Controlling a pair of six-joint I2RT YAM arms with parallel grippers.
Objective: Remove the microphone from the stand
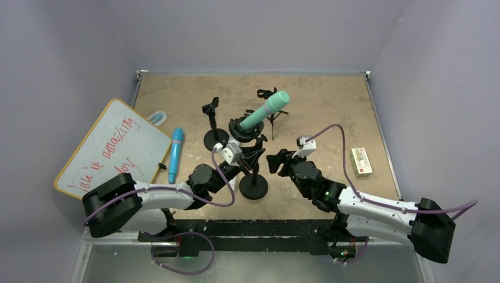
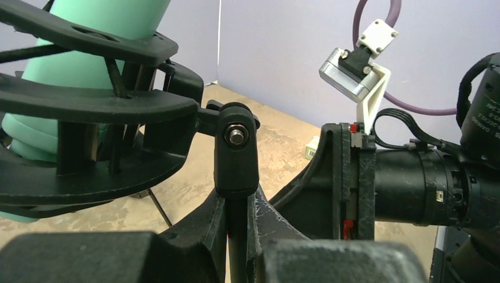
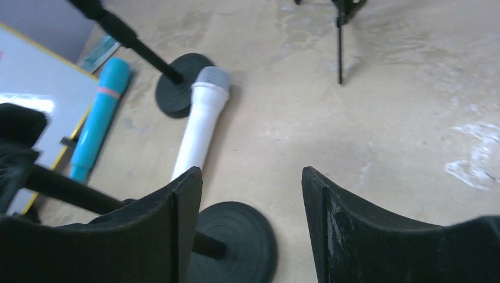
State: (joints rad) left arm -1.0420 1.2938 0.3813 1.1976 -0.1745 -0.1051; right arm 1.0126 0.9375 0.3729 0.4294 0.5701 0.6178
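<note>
A mint-green microphone (image 1: 263, 112) sits tilted in a black shock mount (image 2: 88, 106) on top of the stand, whose round base (image 1: 253, 187) rests on the table. In the left wrist view the microphone (image 2: 88, 53) fills the upper left. My left gripper (image 1: 249, 158) is shut on the stand's thin black pole (image 2: 237, 247), just under its swivel joint (image 2: 236, 153). My right gripper (image 1: 276, 162) hovers just right of the pole. In its own view the right gripper (image 3: 252, 183) is open and empty above the stand base (image 3: 236, 236).
A white microphone (image 3: 200, 127) lies on the table beside a second stand's base (image 3: 183, 85). That second stand (image 1: 215, 138) and a small tripod (image 1: 272, 117) stand near the mount. A whiteboard (image 1: 112, 147) and blue marker (image 1: 175, 154) lie left. A small box (image 1: 361, 160) lies right.
</note>
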